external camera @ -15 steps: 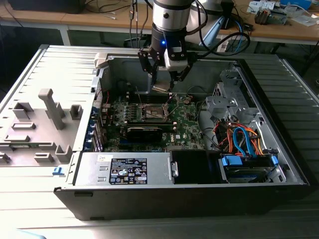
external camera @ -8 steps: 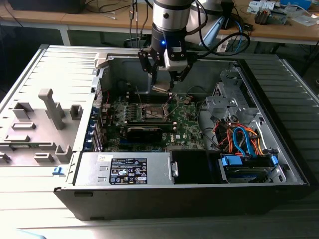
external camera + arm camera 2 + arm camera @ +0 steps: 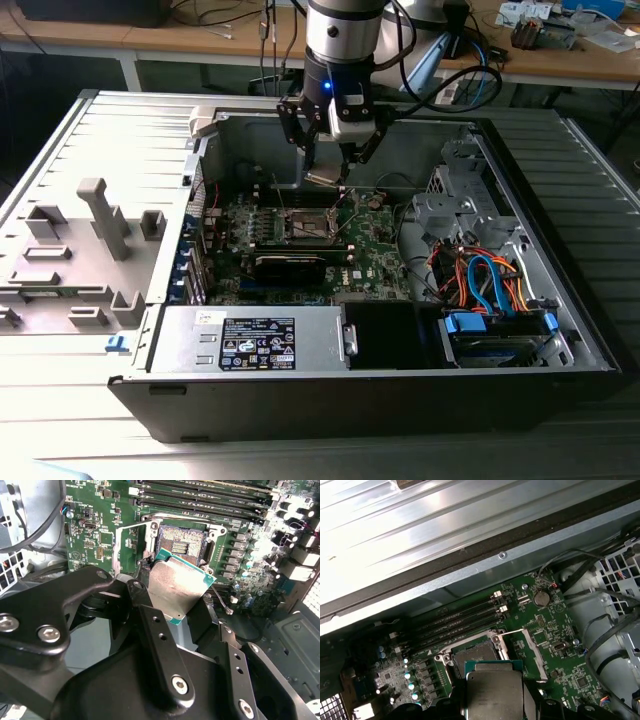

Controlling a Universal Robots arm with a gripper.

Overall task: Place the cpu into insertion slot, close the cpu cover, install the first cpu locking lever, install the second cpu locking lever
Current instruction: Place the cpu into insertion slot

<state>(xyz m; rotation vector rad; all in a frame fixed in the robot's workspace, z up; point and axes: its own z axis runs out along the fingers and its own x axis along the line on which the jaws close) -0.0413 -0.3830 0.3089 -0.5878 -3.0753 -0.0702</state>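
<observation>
The black gripper [image 3: 327, 168] is clamped on the thin, square, silvery-grey cpu [image 3: 176, 587], holding it tilted above the green circuit board [image 3: 95, 540]. The dark square insertion slot [image 3: 181, 542] lies exposed just beyond it.

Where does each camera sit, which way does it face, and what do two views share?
Exterior view: off the arm, above the open computer case, looking down inside; arm and gripper show.
Second wrist view: on the arm, looking along the fingers at the held cpu above the insertion slot.
First wrist view: on the arm, facing motherboard and case wall past the cpu.
Shared: both wrist views show cpu and insertion slot.
</observation>
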